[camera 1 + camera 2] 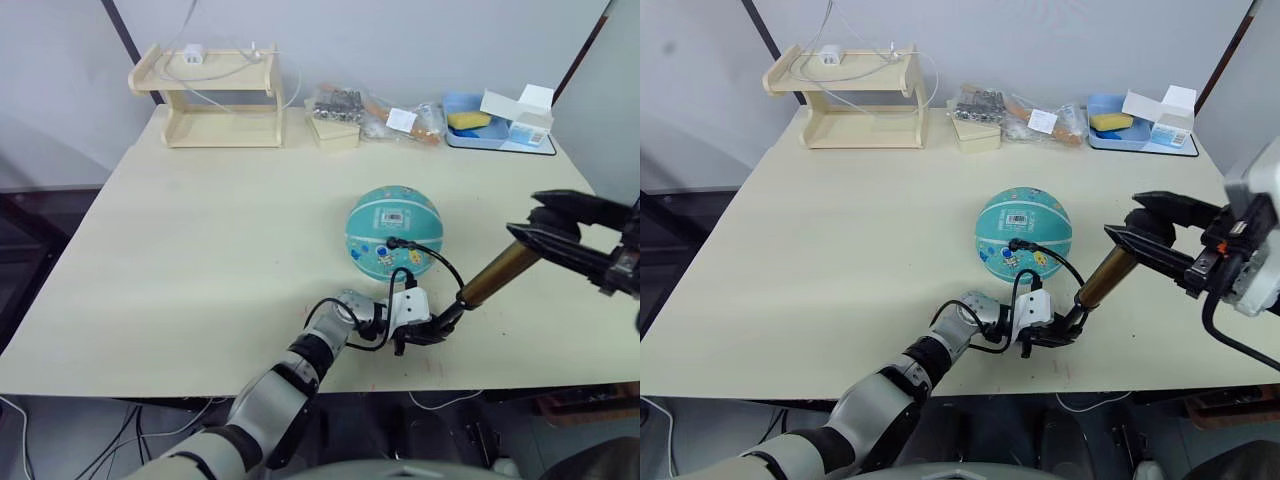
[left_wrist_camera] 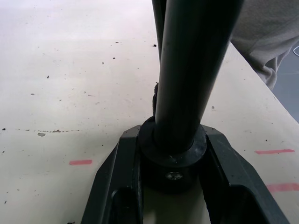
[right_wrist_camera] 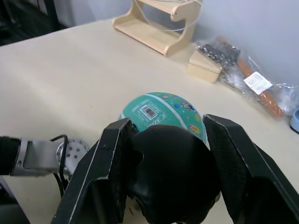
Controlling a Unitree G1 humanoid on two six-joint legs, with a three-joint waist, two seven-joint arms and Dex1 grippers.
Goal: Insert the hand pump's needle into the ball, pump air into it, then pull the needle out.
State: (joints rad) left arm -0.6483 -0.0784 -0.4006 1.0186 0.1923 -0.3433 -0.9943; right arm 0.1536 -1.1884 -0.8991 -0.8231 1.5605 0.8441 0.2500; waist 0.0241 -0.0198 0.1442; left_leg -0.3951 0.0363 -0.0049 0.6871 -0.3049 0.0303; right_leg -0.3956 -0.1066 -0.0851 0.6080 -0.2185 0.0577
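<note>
The teal ball (image 1: 393,232) rests round on the table's middle right. The hand pump (image 1: 497,275) slants up to the right beside it, its amber cylinder between the two grippers. My left gripper (image 1: 425,330) is shut on the pump's black bottom cap (image 2: 173,149), low on the table near the front edge. My right gripper (image 1: 545,235) is shut on the black handle (image 3: 173,177) at the pump's upper end. The thin black hose (image 1: 445,265) loops from the bottom cap to the ball. The needle fitting (image 1: 395,242) sits against the ball's near side, and the pin itself is hidden.
A wooden shelf (image 1: 210,95) stands at the back left. Along the back edge lie a small wooden box (image 1: 335,130), plastic bags (image 1: 400,120) and a blue tray (image 1: 470,135) with a sponge and white box. The table's front edge (image 1: 300,385) runs just below the left gripper.
</note>
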